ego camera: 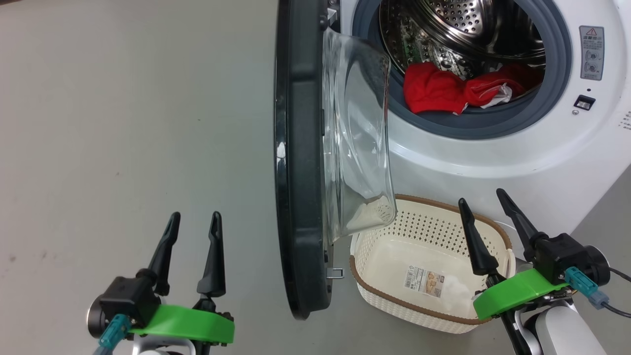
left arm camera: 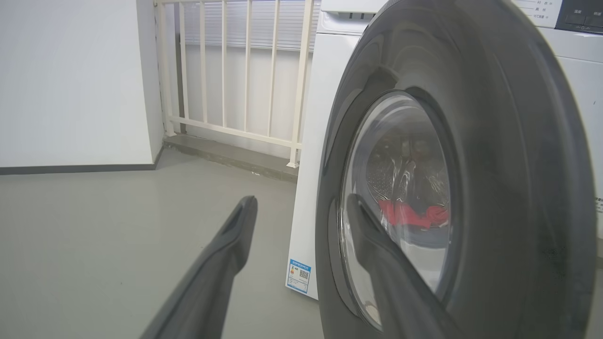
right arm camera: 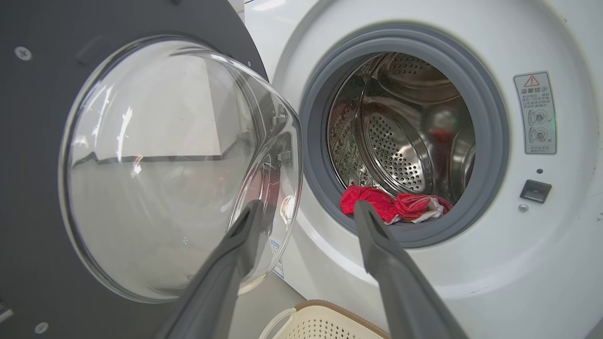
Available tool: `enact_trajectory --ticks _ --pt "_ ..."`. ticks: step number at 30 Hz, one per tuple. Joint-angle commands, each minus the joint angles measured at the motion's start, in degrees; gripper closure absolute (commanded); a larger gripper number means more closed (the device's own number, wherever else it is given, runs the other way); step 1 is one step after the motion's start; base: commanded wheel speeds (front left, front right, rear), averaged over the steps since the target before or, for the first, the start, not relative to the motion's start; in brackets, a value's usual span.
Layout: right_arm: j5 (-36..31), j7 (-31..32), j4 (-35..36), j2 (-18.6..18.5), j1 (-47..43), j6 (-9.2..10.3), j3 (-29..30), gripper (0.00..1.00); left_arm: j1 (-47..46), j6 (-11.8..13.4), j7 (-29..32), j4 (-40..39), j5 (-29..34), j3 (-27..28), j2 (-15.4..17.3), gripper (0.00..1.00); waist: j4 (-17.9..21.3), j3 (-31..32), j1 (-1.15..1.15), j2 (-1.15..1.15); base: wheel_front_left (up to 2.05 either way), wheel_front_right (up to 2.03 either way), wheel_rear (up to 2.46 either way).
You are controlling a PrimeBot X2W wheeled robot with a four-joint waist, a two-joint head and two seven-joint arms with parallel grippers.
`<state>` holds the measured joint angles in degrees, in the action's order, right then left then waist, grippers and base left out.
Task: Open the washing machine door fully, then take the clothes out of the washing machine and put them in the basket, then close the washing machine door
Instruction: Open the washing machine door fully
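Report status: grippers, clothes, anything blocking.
Open, empty: left gripper, right gripper. Red clothes in drum; basket empty; door square to machine. Its glass bowl overhangs basket corner.

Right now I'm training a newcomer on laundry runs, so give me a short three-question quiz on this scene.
1. Fill in: the left gripper and right gripper are both ___.
2. True or false: the basket has no clothes in it.
3. The clothes lie in: A the basket, B the drum, C the left gripper.

Key: 1 open; 2 true; 3 B.
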<state>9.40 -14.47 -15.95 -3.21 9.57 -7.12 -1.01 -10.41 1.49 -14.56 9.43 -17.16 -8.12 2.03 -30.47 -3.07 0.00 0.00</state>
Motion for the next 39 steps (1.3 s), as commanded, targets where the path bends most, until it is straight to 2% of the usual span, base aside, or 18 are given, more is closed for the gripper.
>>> enact_trajectory --ticks 1,22,23,25,26,39 --pt "-0.8 -0.5 1.3 0.2 0.5 -0.36 -1.4 0.0 0.0 -0.2 -0.4 -1.3 0.7 2.1 0.8 0.0 0.0 0.0 0.0 0.0 0.0 0.0 0.0" --pt "-0.4 -0.5 0.7 0.3 0.2 -0.36 -2.9 0.0 0.1 -0.6 -0.4 -0.9 1.4 1.2 0.8 0.0 0.1 0.5 0.0 0.0 0.0 0.0 0.0" --pt "-0.3 -0.5 0.7 0.3 0.2 -0.36 -2.9 0.0 0.0 -0.8 -0.4 -1.1 1.5 1.0 0.8 0.35 0.1 0.6 0.0 0.0 0.0 0.0 0.0" --pt "-0.2 -0.5 0.7 0.3 0.1 -0.36 -3.0 0.0 -0.6 -1.3 -0.4 -1.7 1.7 0.6 0.8 0.9 0.1 0.6 0.0 0.0 0.0 0.0 0.0" --pt "-0.2 -0.5 0.7 0.3 0.0 -0.36 -3.1 0.0 -1.0 -1.3 -0.4 -2.3 1.8 0.5 0.8 1.0 0.1 0.6 0.0 0.0 0.0 0.0 0.0" --pt "0.1 -0.5 0.6 0.3 -0.7 -0.36 -2.5 0.0 -8.8 -1.4 -0.4 -13.7 1.7 -0.8 0.8 1.0 0.2 0.4 0.0 0.0 0.0 0.0 0.0"
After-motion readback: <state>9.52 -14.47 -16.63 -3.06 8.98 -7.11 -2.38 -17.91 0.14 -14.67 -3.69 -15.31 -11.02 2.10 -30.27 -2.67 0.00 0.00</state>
